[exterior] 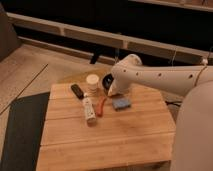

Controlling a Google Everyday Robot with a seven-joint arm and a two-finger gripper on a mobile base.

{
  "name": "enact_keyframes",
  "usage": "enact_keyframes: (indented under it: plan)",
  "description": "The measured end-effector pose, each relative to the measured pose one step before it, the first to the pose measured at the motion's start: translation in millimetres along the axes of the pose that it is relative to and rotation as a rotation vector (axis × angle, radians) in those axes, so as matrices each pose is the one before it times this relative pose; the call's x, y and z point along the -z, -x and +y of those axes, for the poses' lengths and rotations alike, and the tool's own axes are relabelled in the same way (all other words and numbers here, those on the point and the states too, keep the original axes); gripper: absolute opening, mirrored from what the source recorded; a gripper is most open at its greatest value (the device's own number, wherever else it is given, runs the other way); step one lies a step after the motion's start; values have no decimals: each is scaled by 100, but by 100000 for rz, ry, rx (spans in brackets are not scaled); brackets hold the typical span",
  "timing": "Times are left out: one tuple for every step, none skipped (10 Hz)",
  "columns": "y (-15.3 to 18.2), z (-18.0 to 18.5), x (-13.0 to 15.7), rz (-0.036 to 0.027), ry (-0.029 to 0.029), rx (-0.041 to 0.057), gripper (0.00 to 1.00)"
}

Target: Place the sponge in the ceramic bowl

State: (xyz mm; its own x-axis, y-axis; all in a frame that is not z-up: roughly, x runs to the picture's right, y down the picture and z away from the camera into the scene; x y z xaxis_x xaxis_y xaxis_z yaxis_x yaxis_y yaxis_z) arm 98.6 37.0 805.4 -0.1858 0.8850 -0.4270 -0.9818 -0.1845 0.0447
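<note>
The sponge, a small flat blue-grey pad, lies on the wooden table right of centre. Just behind it the dark ceramic bowl shows only its left part. The rest is covered by my white arm, which reaches in from the right. The arm's rounded end hangs over the bowl and just above the sponge. My gripper is at the lowered end of that arm, near the bowl, and a white finger tip shows, pointing down toward the sponge.
A white cup stands left of the bowl. A black block, a white tube and a thin orange-red tool lie left of the sponge. A dark mat lies left of the table, with shelving behind.
</note>
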Motion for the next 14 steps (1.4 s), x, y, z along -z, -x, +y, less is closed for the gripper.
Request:
enact_keyframes:
  plan:
    - [275, -954, -225, -969, 222, -63, 65]
    - [34, -1485, -349, -171, -635, 110, 65]
    - [50, -900, -82, -127, -822, -194, 65]
    - [-91, 233, -41, 274, 347, 36, 65]
    - [-49, 338, -20, 113, 280, 404, 65]
    - [28, -75, 15, -116, -41, -46, 65]
    - [139, -154, -18, -541, -63, 252, 65]
    - [301, -67, -255, -963, 62, 1885, 65]
    - [659, -9, -799, -1947, 1008, 4902, 65]
    - [310, -179, -516, -822, 983, 2021, 65]
    - [225, -196, -728, -446, 1370, 1830, 65]
    - [-5, -10, -875, 304, 2120, 1764, 65]
    - [-268, 424, -735, 787, 2387, 2203, 65]
    - [-372, 322, -638, 1189, 1740, 1679, 65]
